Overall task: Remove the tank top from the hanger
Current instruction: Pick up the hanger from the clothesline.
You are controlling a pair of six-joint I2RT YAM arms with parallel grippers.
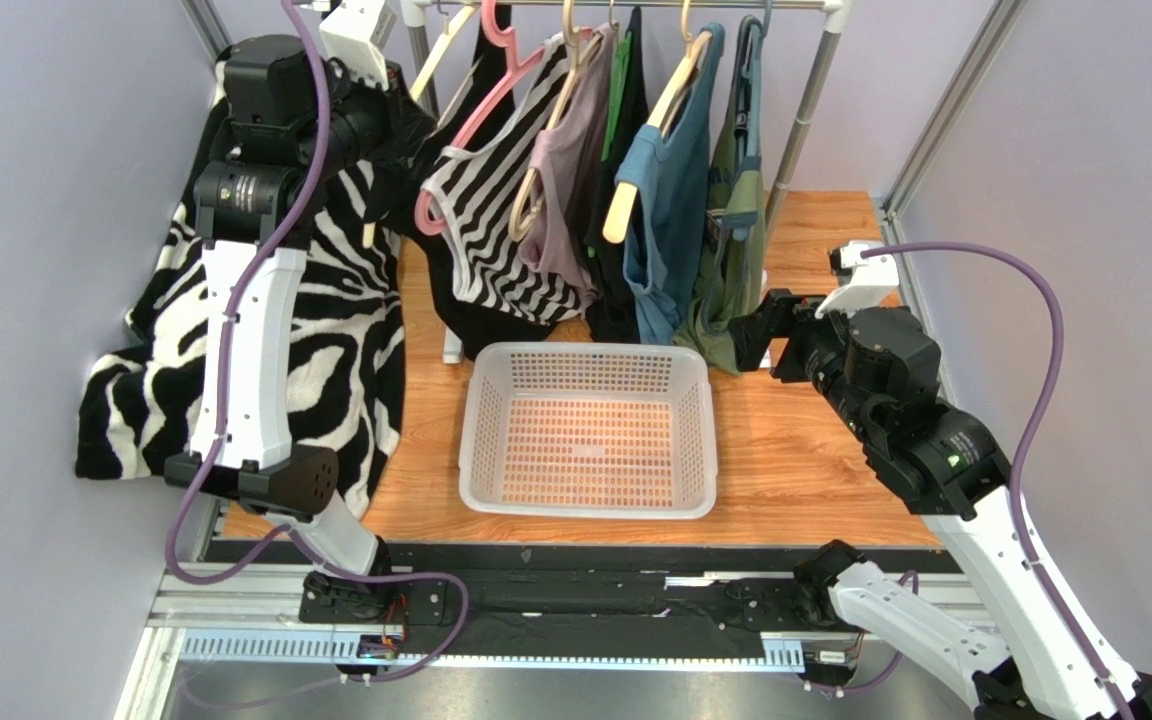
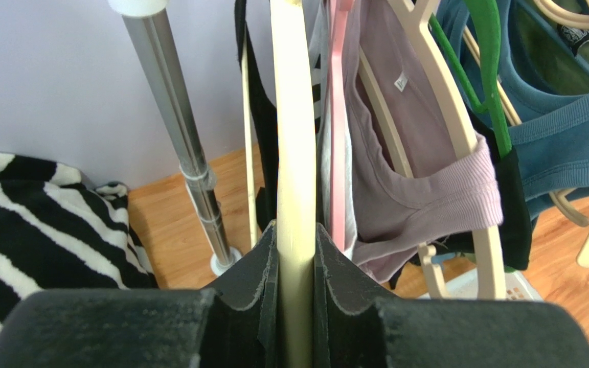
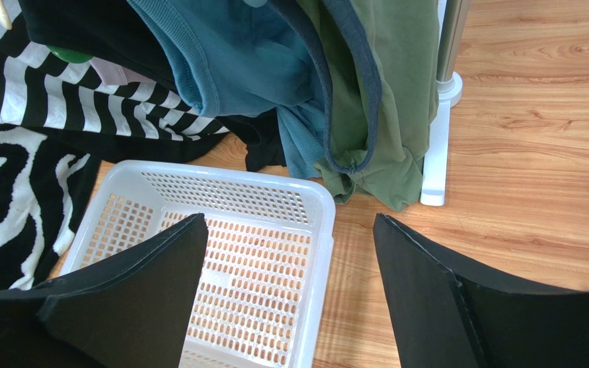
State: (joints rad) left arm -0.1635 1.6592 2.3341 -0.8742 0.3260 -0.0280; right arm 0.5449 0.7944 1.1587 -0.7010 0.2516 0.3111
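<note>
Several tank tops hang on a rail. From the left they are a black one (image 1: pixel 455 278), a black-and-white striped one (image 1: pixel 500 225) on a pink hanger (image 1: pixel 455 143), a mauve one (image 1: pixel 567 165), a black one on a green hanger, a blue one (image 1: pixel 672 210) and an olive one (image 1: pixel 732 285). My left gripper (image 1: pixel 405 138) is at the rail's left end. In the left wrist view it (image 2: pixel 296 226) is shut on the cream wooden hanger (image 2: pixel 294 138) beside the leftmost black top (image 2: pixel 263 130). My right gripper (image 1: pixel 748 338) is open and empty, and hovers (image 3: pixel 290 222) just right of the olive top (image 3: pixel 397 92).
A white perforated basket (image 1: pixel 590 356) stands on the wooden table below the clothes. A zebra-patterned cloth (image 1: pixel 342 300) is draped at the left. The rack's metal posts (image 1: pixel 808 105) stand at the back, one foot (image 3: pixel 434 153) close to my right gripper.
</note>
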